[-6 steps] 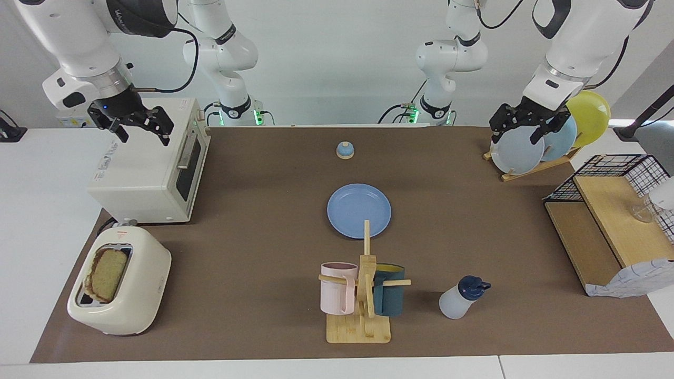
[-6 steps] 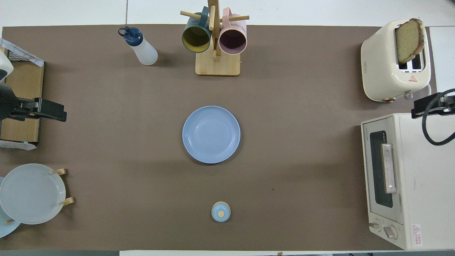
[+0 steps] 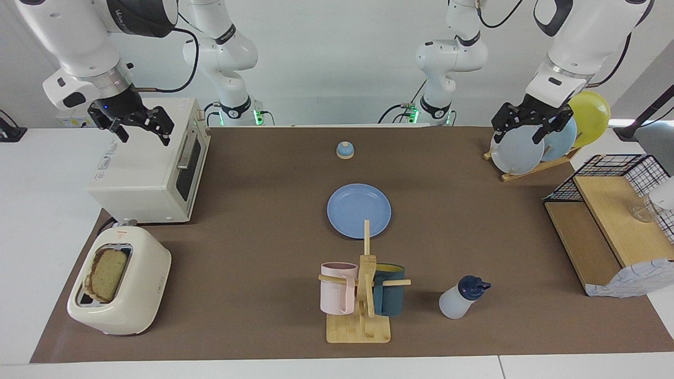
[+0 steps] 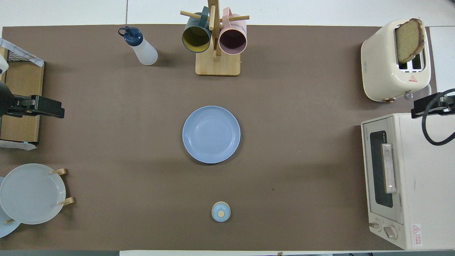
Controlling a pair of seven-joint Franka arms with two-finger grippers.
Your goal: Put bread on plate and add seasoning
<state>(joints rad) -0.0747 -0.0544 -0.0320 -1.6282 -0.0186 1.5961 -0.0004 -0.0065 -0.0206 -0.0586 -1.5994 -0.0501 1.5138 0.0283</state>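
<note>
We see the square tan slice of bread (image 3: 107,275) standing in a slot of the cream toaster (image 3: 120,287), at the desk corner on the right arm's end. The round flat blue plate (image 3: 359,210) lies bare in the middle of the desk. The white seasoning bottle with navy cap (image 3: 463,298) stands near the desk's edge, beside the wooden mug stand (image 3: 362,295). The right claw (image 3: 138,125) hangs over the white oven (image 3: 150,163), fingers apart. The left claw (image 3: 529,125) hangs over the wooden shelf (image 3: 526,167), fingers apart, holding nothing.
</note>
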